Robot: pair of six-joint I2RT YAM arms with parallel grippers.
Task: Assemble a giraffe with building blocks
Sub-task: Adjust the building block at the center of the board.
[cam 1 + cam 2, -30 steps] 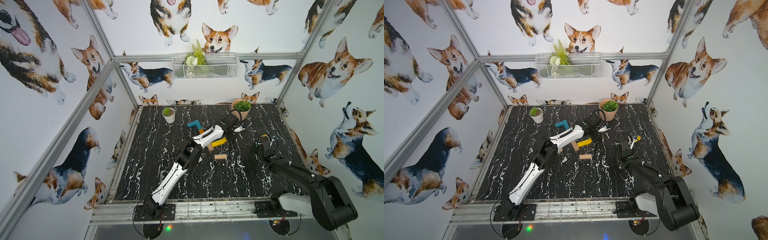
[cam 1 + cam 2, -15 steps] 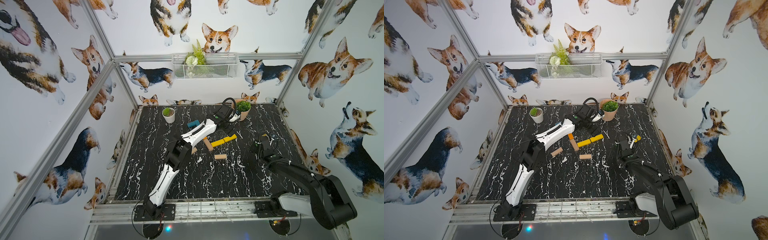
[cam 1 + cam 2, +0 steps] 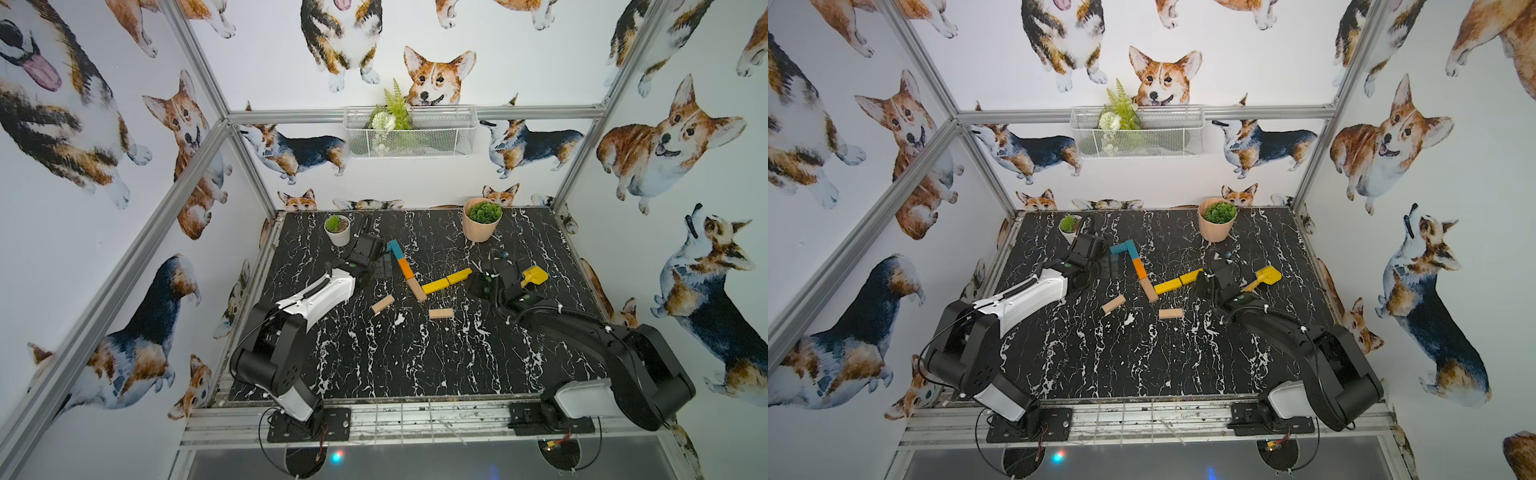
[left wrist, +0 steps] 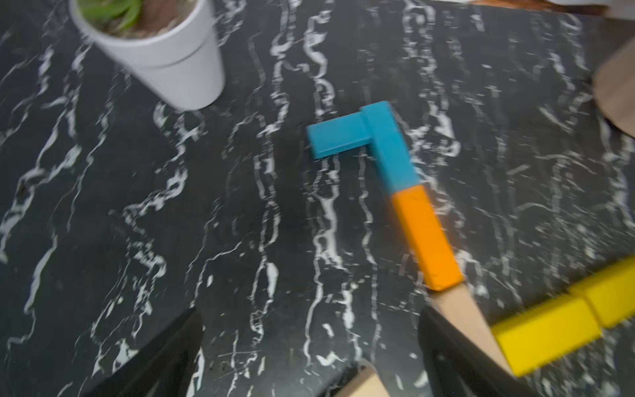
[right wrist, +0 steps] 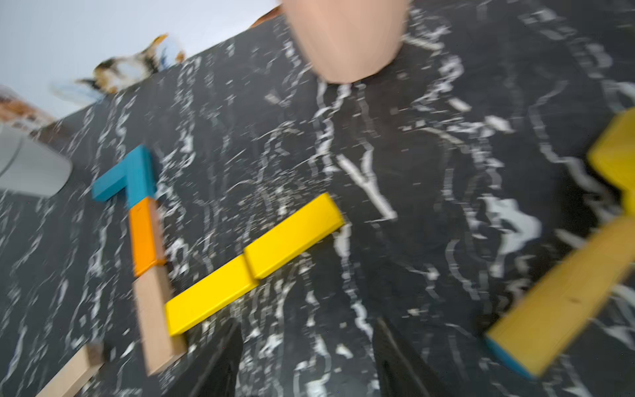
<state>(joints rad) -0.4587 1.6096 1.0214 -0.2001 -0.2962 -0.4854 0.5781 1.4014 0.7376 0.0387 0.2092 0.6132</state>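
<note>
Currently the giraffe [image 3: 1148,290] lies partly built on the black marbled table [image 3: 374,365]. Its teal head [image 3: 1120,248] rests near the white pot [image 3: 337,235], and the teal neck bar [image 4: 391,147], orange bar [image 4: 426,240] and tan bar [image 5: 154,316] run end to end in a slanting line away from the white pot, toward the table's front. Two yellow body bars [image 5: 213,295] butt against the tan bar's side and stretch even farther from the white pot. One loose tan block [image 3: 382,304] and a second tan block [image 3: 441,313] lie flat, apart from the figure and well in front of the white pot. The left gripper [image 3: 381,266] hovers just past the white pot, beside the neck, jaws spread wide and empty; in the left wrist view one finger [image 4: 457,357] overlaps the tan bar, possibly touching it, though blur hides the contact. The right gripper [image 5: 309,364] sits well apart from the white pot, beyond the yellow body bars' far end, jaws parted with only bare table between them
</note>
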